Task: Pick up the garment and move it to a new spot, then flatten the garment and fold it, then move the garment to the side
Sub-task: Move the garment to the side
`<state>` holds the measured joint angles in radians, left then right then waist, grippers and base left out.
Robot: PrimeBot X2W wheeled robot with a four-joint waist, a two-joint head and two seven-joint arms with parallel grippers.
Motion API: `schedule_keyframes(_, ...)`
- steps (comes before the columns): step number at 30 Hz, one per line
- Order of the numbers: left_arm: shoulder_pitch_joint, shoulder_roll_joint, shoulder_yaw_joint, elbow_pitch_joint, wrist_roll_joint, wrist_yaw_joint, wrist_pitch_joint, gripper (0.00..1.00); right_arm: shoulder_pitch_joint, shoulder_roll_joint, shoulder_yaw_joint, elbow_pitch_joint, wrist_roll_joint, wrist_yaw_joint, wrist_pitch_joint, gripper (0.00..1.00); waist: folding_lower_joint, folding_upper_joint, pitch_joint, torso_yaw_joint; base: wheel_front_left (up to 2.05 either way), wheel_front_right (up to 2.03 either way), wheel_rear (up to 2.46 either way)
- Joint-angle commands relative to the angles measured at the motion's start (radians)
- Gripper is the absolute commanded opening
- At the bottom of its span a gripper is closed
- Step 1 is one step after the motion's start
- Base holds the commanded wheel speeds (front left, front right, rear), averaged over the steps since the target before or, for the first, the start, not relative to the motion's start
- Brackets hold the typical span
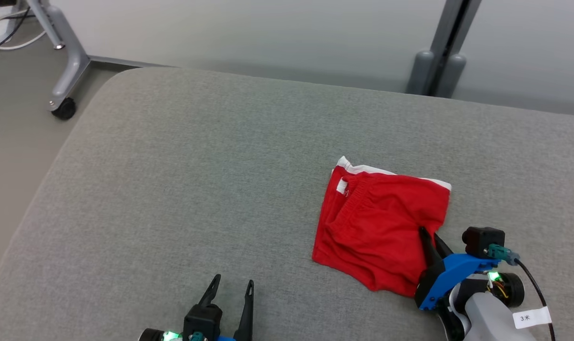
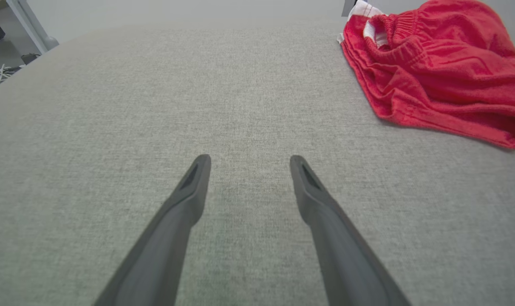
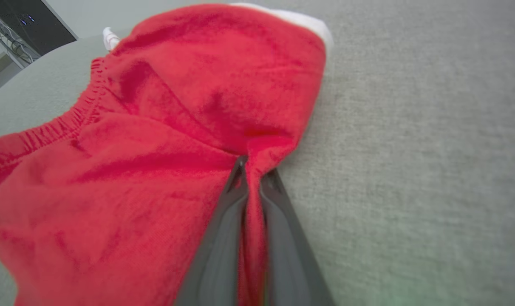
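Step in hand: moving the garment to the side. The garment [image 1: 377, 227] lies folded on the worktop [image 1: 197, 166], right of centre. My right gripper [image 1: 432, 238] pinches a fold at its right edge, fingers clamped. My left gripper [image 1: 233, 283] hovers, fingers apart. Next move, as I judge it: drag it along the worktop to the side.

One garment [image 1: 381, 227], one bench [image 1: 197, 189] and two grippers, the left gripper [image 1: 234, 280] and the right gripper [image 1: 430, 233], are counted.
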<state>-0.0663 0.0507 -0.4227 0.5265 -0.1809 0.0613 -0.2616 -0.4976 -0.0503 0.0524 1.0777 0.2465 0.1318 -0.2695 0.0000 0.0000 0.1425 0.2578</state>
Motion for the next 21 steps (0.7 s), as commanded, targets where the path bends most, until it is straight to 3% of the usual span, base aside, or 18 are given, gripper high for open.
schedule_keyframes(1, -0.009, 0.000, 0.008, -0.007, 0.002, -0.004, -0.004, 1.00, 0.043, -0.008, -0.018, -0.013, -0.001, -0.002, 0.008, 0.00, 0.0000, 0.0000, -0.023, -0.049, 0.00, 0.00, 0.00)
schedule_keyframes(5, -0.006, 0.000, 0.010, -0.019, -0.001, -0.009, -0.004, 1.00, 0.074, -0.006, -0.013, -0.053, -0.007, -0.002, 0.008, 0.00, 0.0000, 0.0000, -0.045, -0.124, 0.00, 0.00, 0.00)
schedule_keyframes(15, -0.026, 0.000, -0.047, -0.054, -0.044, -0.057, -0.004, 1.00, 0.181, -0.006, 0.063, -0.091, -0.004, -0.003, 0.011, 0.00, 0.0000, 0.0000, -0.105, -0.447, 0.00, 0.00, 0.00)
schedule_keyframes(21, -0.052, 0.000, -0.086, -0.059, -0.071, -0.059, -0.004, 1.00, 0.203, -0.005, 0.092, -0.114, -0.001, -0.002, 0.009, 0.00, 0.0000, 0.0000, -0.105, -0.567, 0.00, 0.00, 0.00)
